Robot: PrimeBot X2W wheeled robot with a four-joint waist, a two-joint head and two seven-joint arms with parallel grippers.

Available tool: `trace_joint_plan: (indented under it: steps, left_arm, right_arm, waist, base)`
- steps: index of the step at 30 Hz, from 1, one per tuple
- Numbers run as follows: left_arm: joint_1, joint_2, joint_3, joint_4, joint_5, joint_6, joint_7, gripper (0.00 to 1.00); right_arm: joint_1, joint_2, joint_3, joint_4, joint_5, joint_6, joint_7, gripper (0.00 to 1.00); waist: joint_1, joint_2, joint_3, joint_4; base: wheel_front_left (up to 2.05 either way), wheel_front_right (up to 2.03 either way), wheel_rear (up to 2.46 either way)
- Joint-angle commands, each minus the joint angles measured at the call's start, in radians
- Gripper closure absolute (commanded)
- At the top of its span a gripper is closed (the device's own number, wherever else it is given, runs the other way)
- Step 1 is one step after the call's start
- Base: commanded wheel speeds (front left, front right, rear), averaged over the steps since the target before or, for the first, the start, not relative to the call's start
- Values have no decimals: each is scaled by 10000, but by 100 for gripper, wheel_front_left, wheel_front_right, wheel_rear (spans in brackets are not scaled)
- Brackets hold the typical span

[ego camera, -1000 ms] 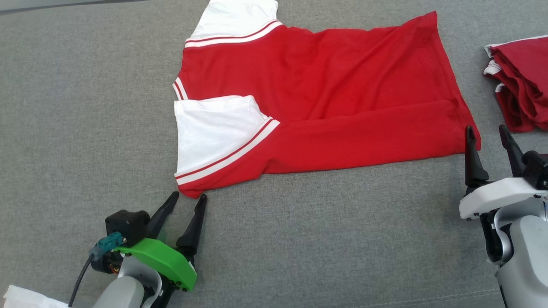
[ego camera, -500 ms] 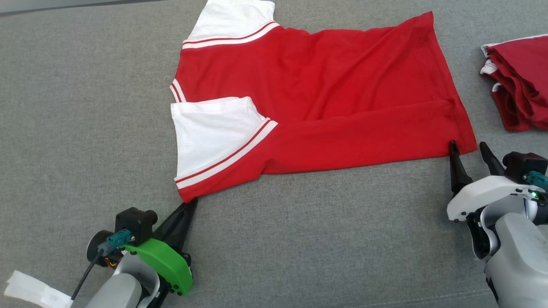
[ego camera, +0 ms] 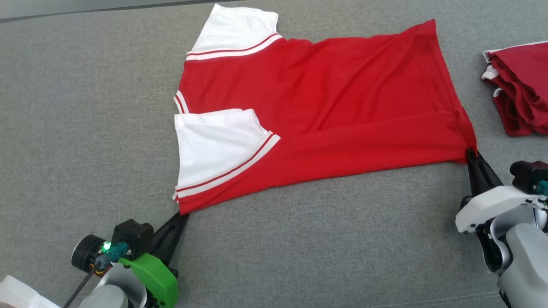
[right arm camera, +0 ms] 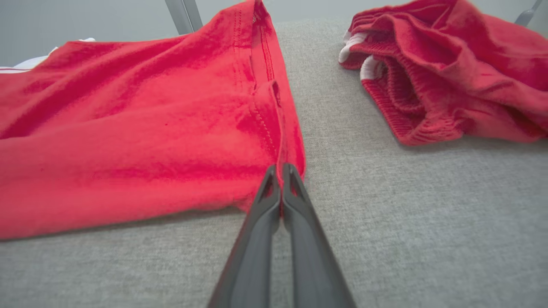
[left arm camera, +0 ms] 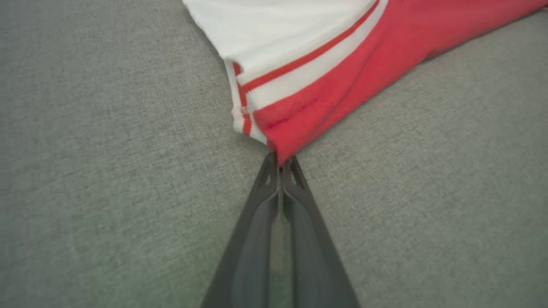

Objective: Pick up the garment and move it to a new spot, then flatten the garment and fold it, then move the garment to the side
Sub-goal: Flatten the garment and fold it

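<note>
The garment [ego camera: 325, 107] is a red shirt with white, red-striped sleeves, spread sideways on the grey cloth surface with its near long side folded over. My left gripper [ego camera: 183, 215] is shut on the garment's near left corner [left arm camera: 280, 147], below the white sleeve. My right gripper [ego camera: 471, 155] is shut on the near right hem corner [right arm camera: 287, 164]. The fabric between the two corners is pulled fairly taut along the near edge.
A crumpled pile of other red garments [ego camera: 520, 87] lies at the far right, close to my right gripper; it also appears in the right wrist view [right arm camera: 441, 72]. A white scrap [ego camera: 19, 295] shows at the lower left corner. The grey surface [ego camera: 317, 256] extends in front.
Both grippers went from open to shut, the left first, then the right, each pinching a near corner of the garment. The near edge has tightened and the corners drew toward me.
</note>
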Motion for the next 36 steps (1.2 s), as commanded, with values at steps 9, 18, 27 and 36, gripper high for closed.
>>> trace_joint_plan:
  steps: [9,18,27,36]
  left_arm:
    - [1291,788,195,-1111,-283,396,120,100]
    - [2998,1550,213,-2869,-849,796,605,100]
    - [3887,1418,180,-3626,-1355,1388,1111,51]
    - [4017,1347,1203,-4237,-2013,2310,864,0]
  right_arm:
    - [1799,-711,495,-1395,773,-16,-25,100]
    - [3840,-825,-529,-3008,324,-18,-25,100]
    - [4343,-654,-741,-3012,-32,-18,-25,56]
    - [4525,-322,-1824,-3797,-607,-15,-23,0]
  waist:
    - [0,-1,-393,-67]
    - [0,-1,-554,-127]
    - [0,-1,-778,-153]
    - [0,-1,-1118,-9]
  base:
    - [0,0,0]
    - [0,0,0]
    - [0,0,0]
    - [0,0,0]
